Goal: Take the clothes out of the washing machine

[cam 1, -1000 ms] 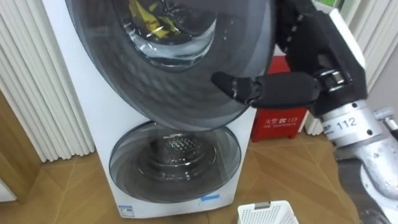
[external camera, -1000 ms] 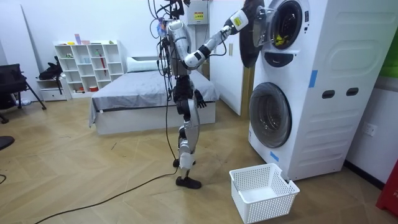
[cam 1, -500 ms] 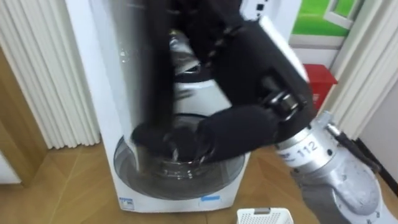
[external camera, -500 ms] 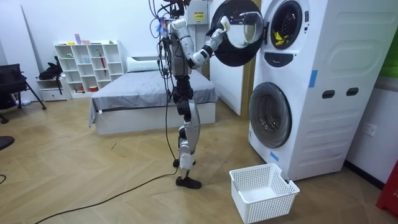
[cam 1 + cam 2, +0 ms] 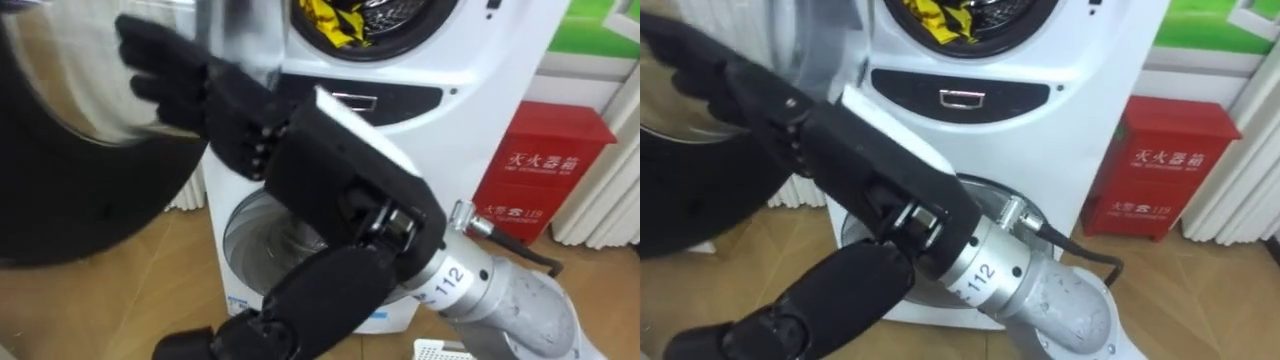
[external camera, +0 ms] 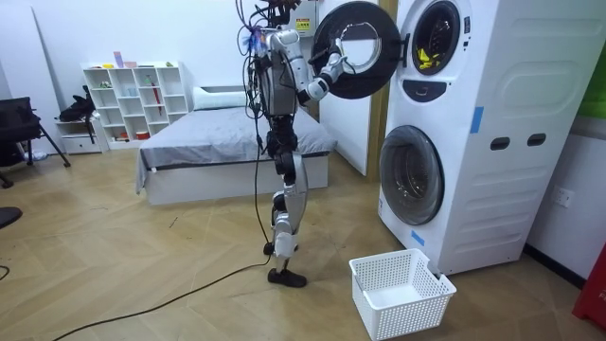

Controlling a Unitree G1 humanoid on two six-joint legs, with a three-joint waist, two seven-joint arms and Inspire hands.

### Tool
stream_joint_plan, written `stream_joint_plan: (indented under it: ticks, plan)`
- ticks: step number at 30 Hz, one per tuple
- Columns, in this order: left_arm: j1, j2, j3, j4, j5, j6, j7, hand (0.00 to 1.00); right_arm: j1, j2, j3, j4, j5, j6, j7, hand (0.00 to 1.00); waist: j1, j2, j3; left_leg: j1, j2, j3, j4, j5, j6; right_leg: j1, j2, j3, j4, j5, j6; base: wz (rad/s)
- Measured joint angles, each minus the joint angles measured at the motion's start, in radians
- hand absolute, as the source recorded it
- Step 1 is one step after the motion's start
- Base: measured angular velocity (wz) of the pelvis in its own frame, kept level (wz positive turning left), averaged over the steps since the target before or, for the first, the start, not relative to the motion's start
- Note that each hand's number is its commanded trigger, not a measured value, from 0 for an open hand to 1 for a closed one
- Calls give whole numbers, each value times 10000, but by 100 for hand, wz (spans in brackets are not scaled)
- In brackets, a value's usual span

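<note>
- Yellow-and-black clothes (image 5: pixel 335 18) lie in the upper drum (image 5: pixel 392 14), whose mouth is uncovered.
- The right hand (image 5: pixel 330 180) is spread wide, its straight fingers against the round door (image 5: pixel 80 210), which stands out to the left.
- A white laundry basket (image 6: pixel 400 289) sits on the wooden floor (image 6: pixel 189 284) near the stacked washing machine (image 5: pixel 460 60); a red cabinet (image 5: pixel 540 170) is to the right.
- The door is farther open than half a second ago.

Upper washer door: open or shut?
Open. The upper door stands wide of the drum opening, yellow-black clothes visible inside; right hand flat against it.
</note>
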Motion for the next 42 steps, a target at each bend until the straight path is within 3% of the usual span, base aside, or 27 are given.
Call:
stream_joint_plan:
  ticks: [9,14,18,23,26,30,37,42]
  plan:
    - [88,-17,4,41,-85,-62,63,0,0,-20,213,-2,-1,-3,-106,0,81,-42,-28,-5,-1,5,-37,-2,3,11,-10,-61,7,0,1,2]
    - [256,-189,73,181,-78,-61,85,0,0,-98,22,-27,-20,-2,-394,0,23,-60,-42,-8,-12,12,-36,-11,17,16,-8,20,12,1,1,0]
    - [472,-266,306,209,-70,-53,80,0,1,-139,-762,-105,1,-2,-881,0,-152,-47,-57,-60,-15,-40,16,-11,17,27,-11,-20,12,1,1,3]
    - [726,-353,605,210,-65,-56,81,0,11,-233,-1594,-213,7,-123,-1561,0,-464,90,-133,-52,-14,-1,16,-10,18,9,-11,9,13,2,2,-1]
    - [761,-451,1177,208,8,-72,101,0,201,-309,-2151,-213,13,-250,-1833,0,-559,168,-158,57,-13,16,23,-7,21,86,-17,29,15,2,2,0]
    - [759,-531,1564,214,16,-76,288,0,409,-437,-2676,-23,-89,-357,-2398,0,-641,192,-140,212,-13,29,-2,-9,21,215,-10,47,13,2,3,0]
    - [647,-559,1419,204,19,43,493,0,388,-462,-2795,813,-788,-348,-3034,0,-720,104,-112,210,-12,-11,-15,-10,19,249,-5,29,24,1,2,0]
    - [386,-596,1354,298,213,162,533,0,348,-461,-2739,1373,-1541,-348,-3319,0,-478,-62,-33,190,-10,0,77,-13,19,238,-7,50,19,0,1,0]
